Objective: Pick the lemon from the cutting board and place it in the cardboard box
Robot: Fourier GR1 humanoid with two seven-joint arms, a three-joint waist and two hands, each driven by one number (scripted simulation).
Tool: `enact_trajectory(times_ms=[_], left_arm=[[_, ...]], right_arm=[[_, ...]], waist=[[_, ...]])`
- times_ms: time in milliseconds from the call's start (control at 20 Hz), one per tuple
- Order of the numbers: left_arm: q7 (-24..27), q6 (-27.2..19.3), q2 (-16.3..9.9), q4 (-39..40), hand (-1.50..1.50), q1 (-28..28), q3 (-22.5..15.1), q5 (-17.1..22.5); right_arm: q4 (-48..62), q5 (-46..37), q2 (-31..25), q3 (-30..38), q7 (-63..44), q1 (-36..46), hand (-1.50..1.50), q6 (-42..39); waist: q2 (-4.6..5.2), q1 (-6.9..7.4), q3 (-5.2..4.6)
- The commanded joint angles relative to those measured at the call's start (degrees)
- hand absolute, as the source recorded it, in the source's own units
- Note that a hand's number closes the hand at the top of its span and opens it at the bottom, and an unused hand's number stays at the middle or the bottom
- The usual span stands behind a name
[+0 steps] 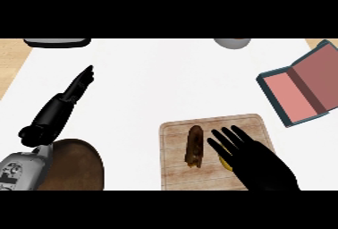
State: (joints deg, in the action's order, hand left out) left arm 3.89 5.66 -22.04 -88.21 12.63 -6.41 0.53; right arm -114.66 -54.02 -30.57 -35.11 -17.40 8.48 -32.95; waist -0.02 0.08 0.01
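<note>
A white counter (158,85) fills the view from above. At about five o'clock lies a pale wooden cutting board (178,172) with a grooved border. On it rests a long brown baked item (195,146), lying lengthwise. Just to its right, the robot's black right hand (254,159) spreads over the board with fingers straight and apart, holding nothing. A small yellow lemon (225,163) peeks out from under the hand's left edge, mostly hidden, on the board. At two o'clock, well apart from the board, sits an open box with a reddish-pink inside and dark teal rim (300,85). At nine o'clock the black left hand (78,87) points toward one, fingers straight together, empty. A dark brown round object (82,165) lies at seven o'clock. A grey round object (232,42) and a dark-rimmed object (58,42) touch the top edge.
</note>
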Motion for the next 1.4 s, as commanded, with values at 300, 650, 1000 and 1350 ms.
enact_trajectory(times_ms=[300,650,1000,1350], left_arm=[[1.38,2.48,2.91,-2.14,0.00,-3.80,2.13,-3.24],[1.72,5.52,4.04,1.13,0.00,-1.18,5.12,-4.20],[-2.60,3.20,7.52,-4.18,0.00,-1.74,3.60,-7.14],[-1.55,5.03,8.99,-3.61,0.00,-2.25,4.11,-8.02]], right_arm=[[6.77,-5.59,2.87,3.11,9.14,-0.33,-1.50,1.87],[10.39,-8.57,5.85,6.08,11.94,-0.64,-1.50,0.53],[14.55,-15.16,11.73,3.99,8.36,-0.16,-1.50,2.01],[22.84,-15.97,8.72,7.47,19.11,-2.41,-1.50,9.12]], waist=[[0.00,0.05,-0.01],[0.00,-0.10,-0.01],[-0.02,0.10,-0.01],[0.01,0.01,0.00]])
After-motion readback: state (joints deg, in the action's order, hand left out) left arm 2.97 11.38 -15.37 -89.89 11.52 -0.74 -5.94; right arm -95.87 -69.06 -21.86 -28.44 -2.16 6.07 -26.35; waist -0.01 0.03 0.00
